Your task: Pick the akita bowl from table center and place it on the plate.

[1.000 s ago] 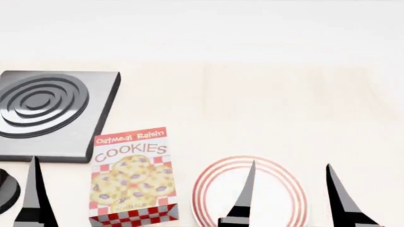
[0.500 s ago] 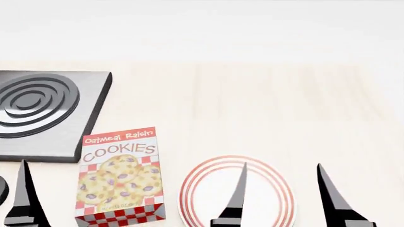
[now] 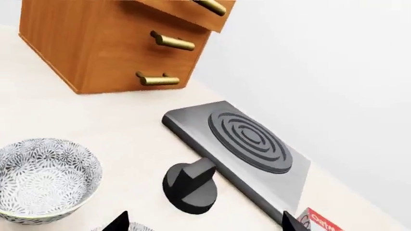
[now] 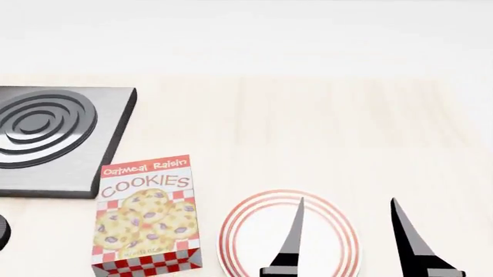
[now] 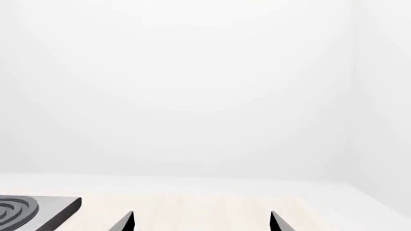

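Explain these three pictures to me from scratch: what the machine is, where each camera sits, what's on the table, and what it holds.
These are simulator renders of a two-armed wheeled robot. One camera sits on its head and one by each gripper. The head view looks down on a pale table with a black burner, a cookie box and a red-ringed plate. The two dark spikes over the plate are the open right gripper, holding nothing. The left wrist view shows a patterned bowl, a black knob, a wooden drawer cabinet and its own open, empty left gripper.

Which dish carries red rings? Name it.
The plate, flat and white, beside the cookie box; the bowl is deep with a grey floral pattern instead.
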Robot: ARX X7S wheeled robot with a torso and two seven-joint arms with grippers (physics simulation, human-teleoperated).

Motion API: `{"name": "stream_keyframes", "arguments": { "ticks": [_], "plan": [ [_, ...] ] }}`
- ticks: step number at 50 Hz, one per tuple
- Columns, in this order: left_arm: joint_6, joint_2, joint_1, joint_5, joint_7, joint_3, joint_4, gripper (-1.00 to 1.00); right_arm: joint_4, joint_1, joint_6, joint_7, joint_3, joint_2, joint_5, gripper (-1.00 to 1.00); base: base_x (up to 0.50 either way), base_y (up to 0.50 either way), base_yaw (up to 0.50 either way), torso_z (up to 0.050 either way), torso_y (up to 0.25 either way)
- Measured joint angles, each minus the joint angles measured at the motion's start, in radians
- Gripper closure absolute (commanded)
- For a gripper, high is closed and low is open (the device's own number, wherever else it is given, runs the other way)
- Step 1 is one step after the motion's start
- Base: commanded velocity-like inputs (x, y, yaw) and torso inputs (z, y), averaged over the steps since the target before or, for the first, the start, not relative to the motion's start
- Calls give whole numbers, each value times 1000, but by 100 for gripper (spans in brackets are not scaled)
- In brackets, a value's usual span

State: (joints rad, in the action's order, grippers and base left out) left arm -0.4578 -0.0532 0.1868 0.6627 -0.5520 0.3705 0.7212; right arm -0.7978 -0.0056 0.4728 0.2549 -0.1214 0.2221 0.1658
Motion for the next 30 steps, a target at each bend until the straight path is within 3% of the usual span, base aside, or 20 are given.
{"name": "stream_keyframes", "arguments": {
  "ticks": [16, 30],
  "plan": [
    [7, -7, 15, 88, -106, 42, -33, -100, -11, -1, 6, 11, 1, 9, 12, -100, 0, 0, 0, 0, 0],
    [-1, -30, 11, 66, -203, 44, -59, -100, -10, -1, 5, 19, -1, 15, 19, -100, 0, 0, 0, 0, 0]
  ]
}}
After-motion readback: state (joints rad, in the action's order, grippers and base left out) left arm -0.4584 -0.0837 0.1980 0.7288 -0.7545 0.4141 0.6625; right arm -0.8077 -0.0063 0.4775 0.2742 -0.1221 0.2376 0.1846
